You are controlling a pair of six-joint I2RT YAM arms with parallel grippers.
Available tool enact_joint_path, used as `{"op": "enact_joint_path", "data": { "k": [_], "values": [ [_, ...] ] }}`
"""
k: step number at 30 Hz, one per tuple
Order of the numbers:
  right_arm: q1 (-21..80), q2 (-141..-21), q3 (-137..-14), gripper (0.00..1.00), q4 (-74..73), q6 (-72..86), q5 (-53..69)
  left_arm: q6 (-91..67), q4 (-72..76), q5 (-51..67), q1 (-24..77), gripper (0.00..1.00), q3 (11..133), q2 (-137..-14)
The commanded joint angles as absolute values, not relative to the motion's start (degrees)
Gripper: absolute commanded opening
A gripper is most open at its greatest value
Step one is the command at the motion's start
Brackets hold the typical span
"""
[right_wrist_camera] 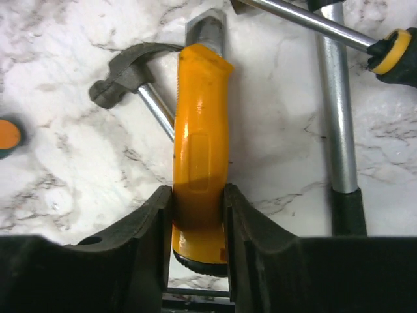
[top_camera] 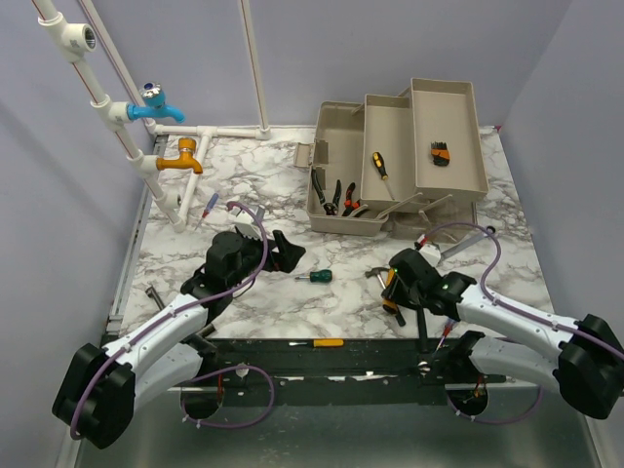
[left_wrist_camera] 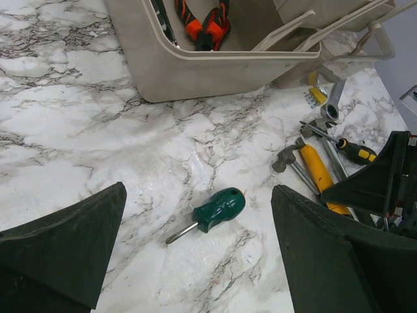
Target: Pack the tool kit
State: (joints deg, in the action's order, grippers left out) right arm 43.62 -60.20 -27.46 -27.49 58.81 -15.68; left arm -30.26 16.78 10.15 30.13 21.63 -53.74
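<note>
on the marble table point(top_camera: 292, 304), right gripper point(right_wrist_camera: 199, 195), clamped round the yellow-handled tool point(right_wrist_camera: 199, 130), should lift straight off the hammer point(right_wrist_camera: 127, 73) beneath; left gripper point(left_wrist_camera: 199, 190) gapes.

A fixed camera high above the near edge looks down over the whole marble table point(top_camera: 331, 312). The left wrist camera looks low towards the toolbox point(left_wrist_camera: 195, 72). The right wrist camera sits very close above the orange-handled tool point(right_wrist_camera: 199, 163), shared by both wrist views.

Toolbox point(left_wrist_camera: 195, 68) behind screwdriver point(left_wrist_camera: 218, 208), hammer point(left_wrist_camera: 285, 158) to its right
</note>
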Motion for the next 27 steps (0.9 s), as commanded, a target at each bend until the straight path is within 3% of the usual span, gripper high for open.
{"op": "enact_joint_path", "data": {
  "k": [1,8,17,27],
  "values": [
    [43.9,-57.6,-29.3,0.27,-27.4,58.2,-16.0,-29.7,17.4,10.4,30.2,0.94,22.8,-53.6],
    [43.9,-52.7,-33.1,0.21,-28.3,54.7,-15.3,-29.4,16.9,9.2,30.2,0.94,22.9,-53.1],
    [43.9,-53.9,-52.2,0.21,-28.7,42.5,-17.0,-29.4,16.6,9.4,30.2,0.93,23.8,-54.5],
    [43.9,-75.9,-75.6,0.21,-27.7,24.7,-38.7,-29.0,16.2,8.9,30.2,0.93,24.1,-55.3]
  ]
}}
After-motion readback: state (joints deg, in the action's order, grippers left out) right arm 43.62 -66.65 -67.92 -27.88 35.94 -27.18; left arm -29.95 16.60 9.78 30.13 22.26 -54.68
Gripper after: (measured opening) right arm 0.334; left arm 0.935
